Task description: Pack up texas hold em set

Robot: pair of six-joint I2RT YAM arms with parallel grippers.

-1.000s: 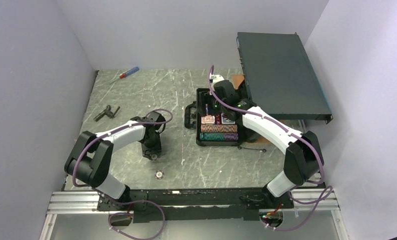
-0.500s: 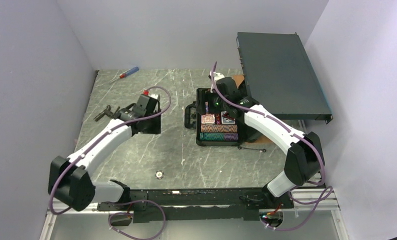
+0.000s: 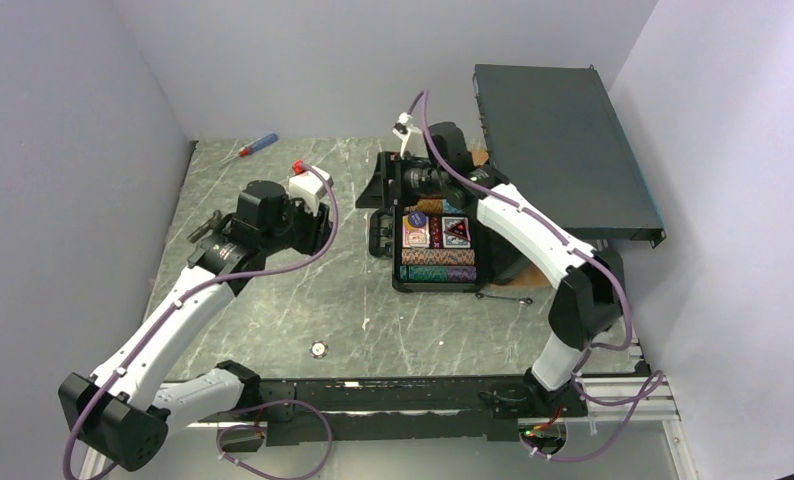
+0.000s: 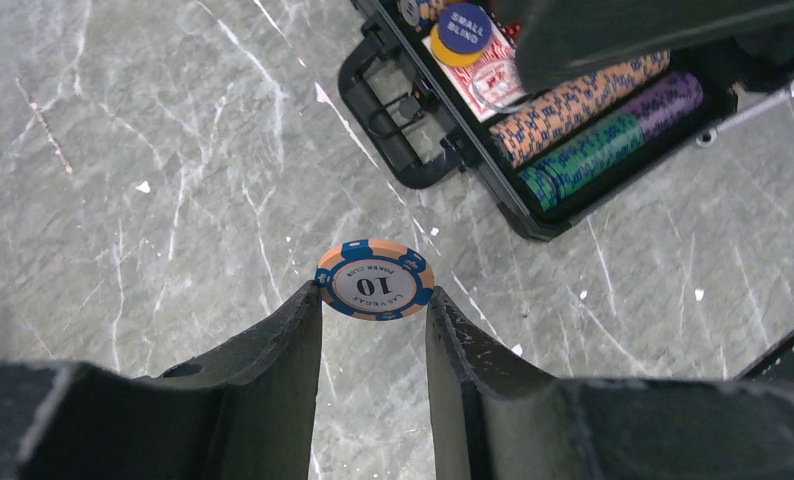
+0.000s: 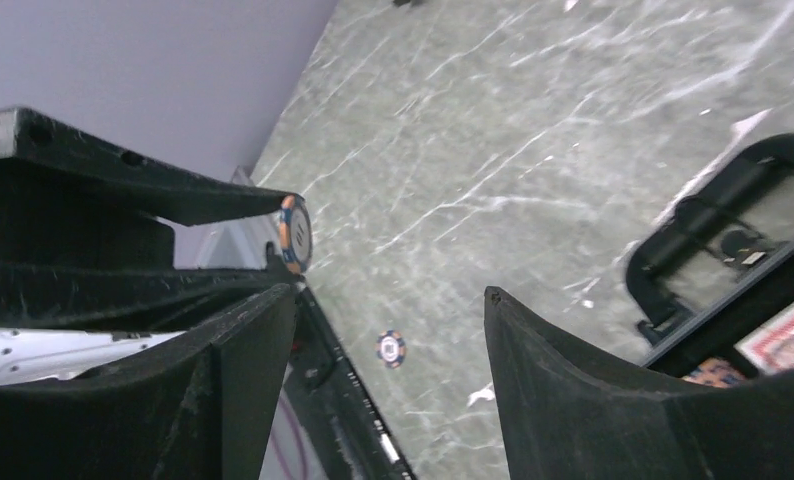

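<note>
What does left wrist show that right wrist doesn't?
Left wrist only: the face of the 10 chip, pinched by the left gripper, plus chip rows and the small blind button in the case. Right wrist only: the open right gripper and a loose chip on the table. Both: the held chip, the case handle.

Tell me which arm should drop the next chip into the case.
Left. The left arm has its jaws pinched on an orange-and-blue chip, hovering above the table beside the open case. The right arm has open, empty jaws near the case.
</note>
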